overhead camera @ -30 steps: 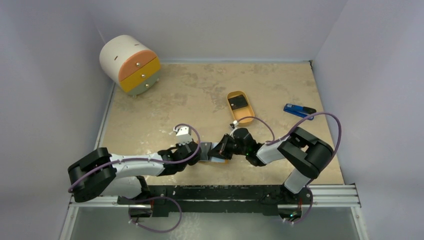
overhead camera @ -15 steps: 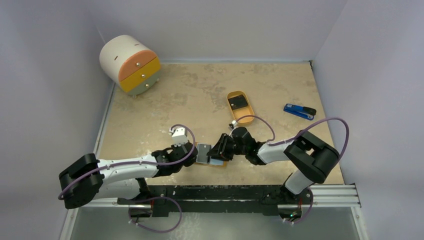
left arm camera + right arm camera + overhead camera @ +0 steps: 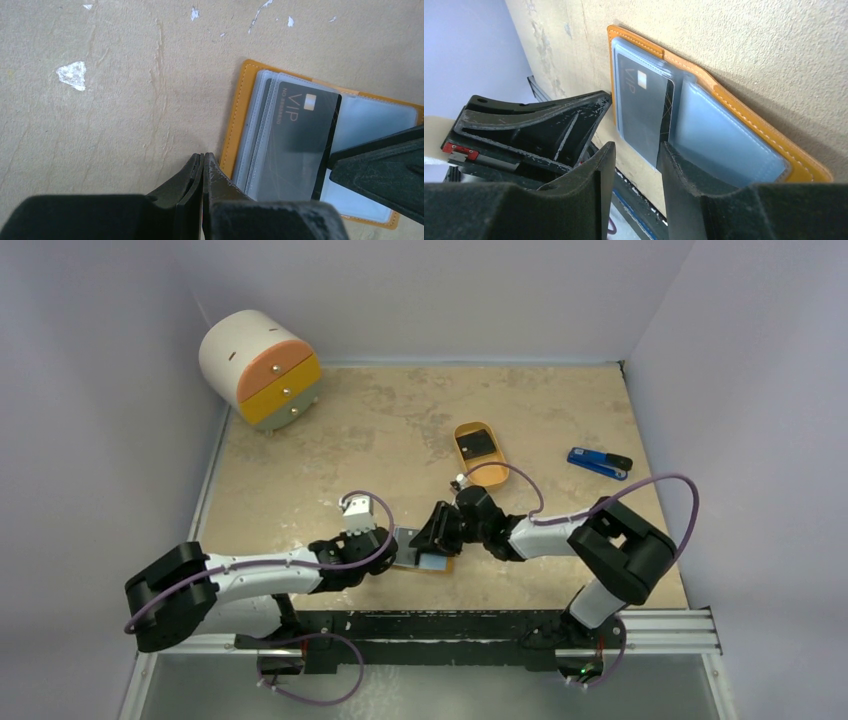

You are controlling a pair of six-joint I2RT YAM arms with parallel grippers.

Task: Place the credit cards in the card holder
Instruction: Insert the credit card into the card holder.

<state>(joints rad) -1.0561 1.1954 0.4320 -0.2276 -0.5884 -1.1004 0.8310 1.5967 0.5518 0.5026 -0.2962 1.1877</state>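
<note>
Overhead, the card holder (image 3: 430,563) lies open near the table's (image 3: 330,460) near edge; only this view shows a second card (image 3: 478,445) in the orange tray (image 3: 470,427). Closer in, the wrist views show the VIP card (image 3: 300,135) sleeved, long axis parallel to the fold, chip end away from the left gripper (image 3: 202,162), whose fingers are pressed together beside the holder's edge. The right gripper (image 3: 636,150) stands parted at the card's end.

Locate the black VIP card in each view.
Top external: VIP card low centre, small.
Left wrist: VIP card right of centre.
Right wrist: VIP card upper centre, tilted.
Shared landmark: the open orange card holder beneath it.
</note>
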